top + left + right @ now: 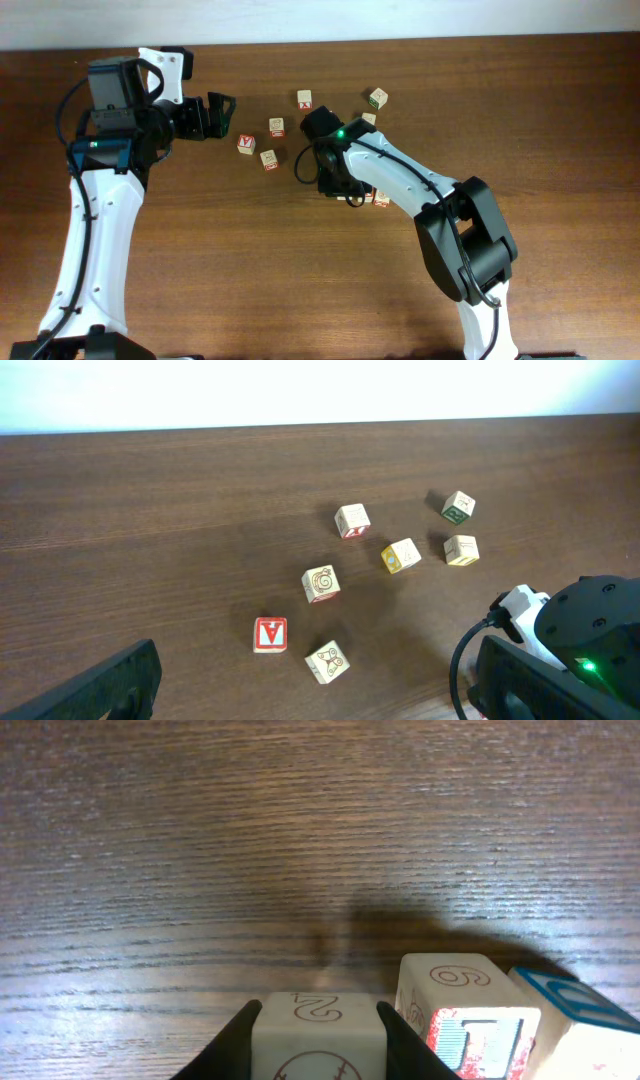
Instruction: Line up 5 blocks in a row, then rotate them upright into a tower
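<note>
- A small light-wood ball-print cube (pixel 318 1050) (curly mark on top, ball drawing on the front) is seen btwn the black fingers (pixel 232 1050) of the right gripper (pixel 318 1020).
- The jaws are part closed, w/ one finger laid against each side of the cube, so it is gripped. It appears to be sat upright on the dark wood table (pixel 300 840).
- Just to the R of the right gripper, beside its R finger, a light-wood red-framed "I" cube (pixel 470 1025) is stood, w/ a "6"-like mark on its top face.
- Further R, a blue-edged cube (pixel 580 1020) is set hard by the "I" cube and turned at an angle. Contact can't be confirmed.
- In the overhead view the right gripper's fingers are hidden under its own wrist.
- The left gripper (pixel 225 115) is held wide open w/ nothing in it, well apart from the right gripper.
- Ahead of the left gripper, loose cubes are scattered, none touching:
  - Nearest are a red "V" cube (pixel 270 634) and a brown-print cube (pixel 327 661).
  - Beyond them a swirl-print cube (pixel 320 583) is seen.
  - Farther off are a red-marked cube (pixel 351 520), a yellow-faced cube (pixel 401 555), a pale cube (pixel 461 549) and a green-faced cube (pixel 459 507).
</note>
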Robot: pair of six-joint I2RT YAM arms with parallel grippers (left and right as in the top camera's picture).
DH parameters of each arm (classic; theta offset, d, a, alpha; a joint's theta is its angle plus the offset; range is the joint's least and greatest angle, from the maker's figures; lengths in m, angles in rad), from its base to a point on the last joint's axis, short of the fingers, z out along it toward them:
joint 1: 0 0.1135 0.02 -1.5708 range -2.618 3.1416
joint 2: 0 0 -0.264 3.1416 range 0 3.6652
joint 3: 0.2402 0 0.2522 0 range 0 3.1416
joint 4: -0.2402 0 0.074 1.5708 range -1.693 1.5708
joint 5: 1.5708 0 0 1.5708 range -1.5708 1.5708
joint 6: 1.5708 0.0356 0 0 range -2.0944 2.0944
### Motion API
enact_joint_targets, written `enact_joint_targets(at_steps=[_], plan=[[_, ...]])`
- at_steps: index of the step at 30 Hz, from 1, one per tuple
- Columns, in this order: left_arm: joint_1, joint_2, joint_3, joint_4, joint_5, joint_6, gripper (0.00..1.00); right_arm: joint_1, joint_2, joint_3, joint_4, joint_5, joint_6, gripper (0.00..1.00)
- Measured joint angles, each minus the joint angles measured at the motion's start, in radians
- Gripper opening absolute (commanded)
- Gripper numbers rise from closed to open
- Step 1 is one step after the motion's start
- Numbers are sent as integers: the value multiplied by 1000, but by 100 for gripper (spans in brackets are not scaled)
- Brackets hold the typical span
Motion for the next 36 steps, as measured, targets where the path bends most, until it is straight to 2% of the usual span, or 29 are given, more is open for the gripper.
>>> enact_joint_targets(at_steps=[9,11,12,14,17,18,20,21,27,31,35,36], plan=[[0,0,0,0,0,0,99,0,0,2,-12,0,-8,37],[0,0,0,0,0,0,99,0,2,30,-59,5,-25,44],[0,0,0,0,0,0,99,0,2,51,-74,14,-32,55],[0,0,0,1,0,0,99,-1,3,122,-62,33,-80,63],[0,0,0,0,0,0,99,-3,3,186,103,69,-159,64],[0,0,0,0,0,0,99,-7,3,188,163,82,-176,72],[0,0,0,1,0,0,99,-31,11,190,290,82,-221,75],[0,0,0,0,0,0,99,-62,26,199,347,66,-272,75],[0,0,0,1,0,0,99,-133,152,426,269,40,-448,78],[0,0,0,0,0,0,99,-126,245,456,287,13,-483,72],[0,0,0,0,0,0,99,-126,313,456,296,2,-476,72],[0,0,0,0,0,0,99,-126,318,456,301,-1,-468,68]])
